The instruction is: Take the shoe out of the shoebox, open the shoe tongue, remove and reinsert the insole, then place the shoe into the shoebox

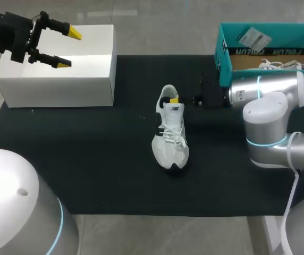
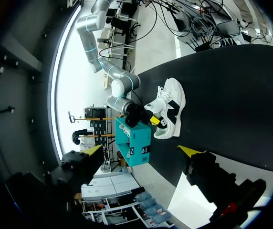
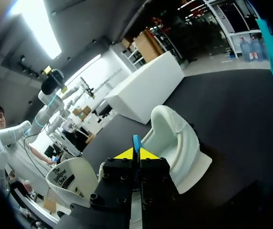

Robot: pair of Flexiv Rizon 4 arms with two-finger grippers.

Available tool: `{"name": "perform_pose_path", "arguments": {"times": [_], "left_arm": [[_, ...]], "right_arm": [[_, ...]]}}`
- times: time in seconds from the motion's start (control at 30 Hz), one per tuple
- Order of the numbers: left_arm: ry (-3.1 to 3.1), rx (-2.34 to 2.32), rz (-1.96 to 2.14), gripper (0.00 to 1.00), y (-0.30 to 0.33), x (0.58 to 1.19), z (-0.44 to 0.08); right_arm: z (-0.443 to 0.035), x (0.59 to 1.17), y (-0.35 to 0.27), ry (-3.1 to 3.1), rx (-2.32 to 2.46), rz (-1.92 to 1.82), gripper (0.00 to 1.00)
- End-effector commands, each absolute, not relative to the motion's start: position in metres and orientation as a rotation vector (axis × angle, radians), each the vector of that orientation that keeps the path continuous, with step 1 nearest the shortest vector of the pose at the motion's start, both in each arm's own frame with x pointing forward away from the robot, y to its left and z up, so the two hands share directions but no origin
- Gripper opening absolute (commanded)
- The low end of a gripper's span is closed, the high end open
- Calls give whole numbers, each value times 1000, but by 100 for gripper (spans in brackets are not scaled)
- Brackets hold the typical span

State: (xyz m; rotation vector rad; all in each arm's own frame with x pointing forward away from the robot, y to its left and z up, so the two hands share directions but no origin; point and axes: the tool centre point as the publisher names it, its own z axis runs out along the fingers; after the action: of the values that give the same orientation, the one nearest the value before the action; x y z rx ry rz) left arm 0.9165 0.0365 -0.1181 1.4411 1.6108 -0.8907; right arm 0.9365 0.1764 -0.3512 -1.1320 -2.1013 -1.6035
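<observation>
A white shoe [image 1: 169, 141] stands upright on the black mat [image 1: 88, 159], toe toward me; it also shows in the left wrist view [image 2: 172, 102] and the right wrist view [image 3: 174, 138]. My right gripper [image 1: 172, 99] reaches in from the right to the shoe's opening by the tongue. Its yellow tips [image 3: 136, 153] are shut on a thin blue strip [image 3: 136, 142]; whether that is insole or tongue I cannot tell. My left gripper [image 1: 69, 49] hangs open and empty over the white box, far from the shoe [image 2: 141, 150]. The teal shoebox [image 1: 224, 53] stands at the back right.
A white box [image 1: 61, 74] sits at the back left of the mat. Another white shoe [image 1: 285, 65] lies inside the teal shoebox [image 2: 139, 140]. My right arm's elbow [image 1: 266, 114] rises just in front of the shoebox.
</observation>
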Motion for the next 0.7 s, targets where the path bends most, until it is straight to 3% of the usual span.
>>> {"name": "perform_pose_path", "arguments": {"times": [0.03,0.17,0.2,0.23,0.27,0.3,0.7], "left_arm": [[1614,1444,-889,100,36,916,-118],[1614,1444,-889,100,36,916,-118],[1614,1444,-889,100,36,916,-118],[1614,1444,-889,100,36,916,-118],[1614,1444,-889,100,36,916,-118],[1614,1444,-889,100,36,916,-118],[1614,1444,-889,100,36,916,-118]], "right_arm": [[-354,937,180,-2109,-1125,-1564,0],[-356,935,180,-2102,-1132,-1553,0],[-356,936,180,-2105,-1133,-1554,18],[-354,937,180,-2109,-1134,-1558,46],[-352,939,180,-2116,-1133,-1560,89],[-350,940,180,-2125,-1131,-1563,100],[-337,945,181,-2170,-1122,-1557,100]]}}
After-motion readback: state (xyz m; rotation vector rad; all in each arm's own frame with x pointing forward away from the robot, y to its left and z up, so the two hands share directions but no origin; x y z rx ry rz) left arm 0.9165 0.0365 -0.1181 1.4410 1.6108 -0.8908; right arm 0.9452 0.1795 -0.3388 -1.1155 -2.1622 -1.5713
